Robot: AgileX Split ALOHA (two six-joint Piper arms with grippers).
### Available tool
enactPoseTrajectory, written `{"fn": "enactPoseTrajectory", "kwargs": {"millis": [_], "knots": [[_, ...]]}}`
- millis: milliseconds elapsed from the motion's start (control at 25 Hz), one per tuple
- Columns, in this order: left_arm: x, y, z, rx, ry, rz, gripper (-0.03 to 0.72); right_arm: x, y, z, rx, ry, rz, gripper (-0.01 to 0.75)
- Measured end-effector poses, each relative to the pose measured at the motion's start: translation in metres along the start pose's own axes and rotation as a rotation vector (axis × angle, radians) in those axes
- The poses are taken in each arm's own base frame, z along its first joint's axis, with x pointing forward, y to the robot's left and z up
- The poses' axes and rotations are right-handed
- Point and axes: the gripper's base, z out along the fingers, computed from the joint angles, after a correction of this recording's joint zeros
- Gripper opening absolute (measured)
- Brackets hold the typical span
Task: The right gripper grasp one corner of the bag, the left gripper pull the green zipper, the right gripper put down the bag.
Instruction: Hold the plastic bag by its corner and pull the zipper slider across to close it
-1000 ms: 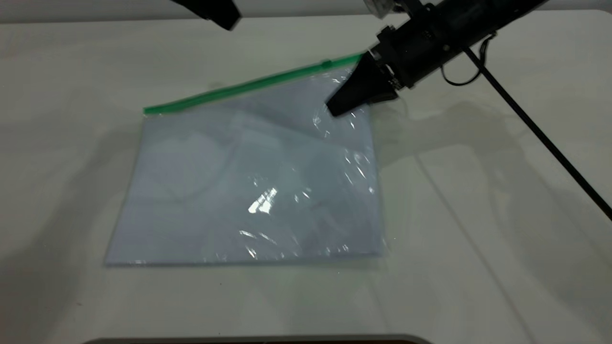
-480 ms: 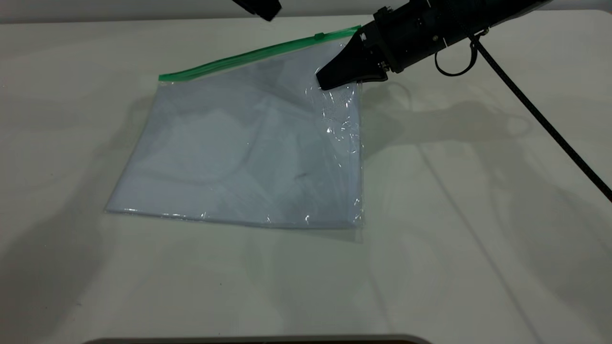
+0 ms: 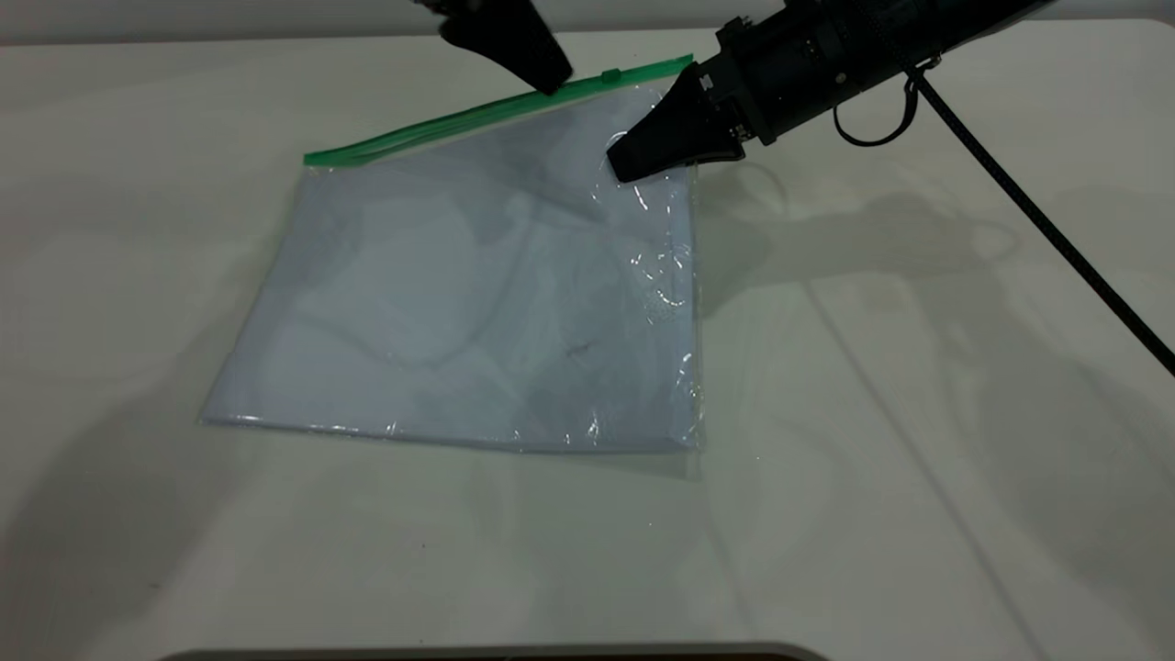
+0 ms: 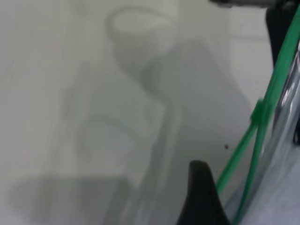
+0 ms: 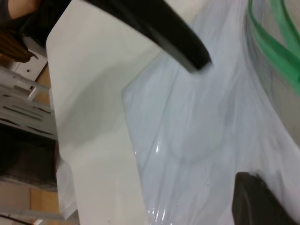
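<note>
The bag is a clear pouch with white paper, its near edge on the table. My right gripper is shut on its far right corner and holds that corner raised. One of its fingers shows pressed on the plastic. The green zipper runs along the raised far edge, with the slider tab near the right end. My left gripper is open at the zipper, just left of the tab. In the left wrist view one finger sits beside the green strip and tab.
The white table lies bare around the bag. The right arm's black cable hangs over the table's right side. A dark edge runs along the table's front. Furniture stands beyond the table's edge in the right wrist view.
The right gripper lifted the bag's corner up and back, then held it. The left gripper came down and to the right from the far edge to the zipper beside the tab.
</note>
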Motion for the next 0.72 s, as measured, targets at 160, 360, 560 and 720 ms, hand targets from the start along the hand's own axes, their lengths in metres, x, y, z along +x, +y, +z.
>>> {"fn": "enactPoseTrajectory", "kwargs": {"millis": [160,360,560,720], "knots": [[-0.012,-0.009,0.013,0.002,0.004,0.046,0.587,0.0,0.007,0.009,-0.026,0.019,-0.017,0.034],[-0.017,-0.014,0.019,0.012,0.009,0.062,0.587,0.0,0.015,0.016,-0.058,0.042,-0.033,0.034],[-0.016,-0.015,0.019,0.015,0.021,0.068,0.587,0.0,0.015,0.016,-0.058,0.045,-0.035,0.034],[-0.015,-0.017,0.019,0.035,0.034,0.071,0.582,0.0,0.015,0.016,-0.063,0.046,-0.037,0.034]]}}
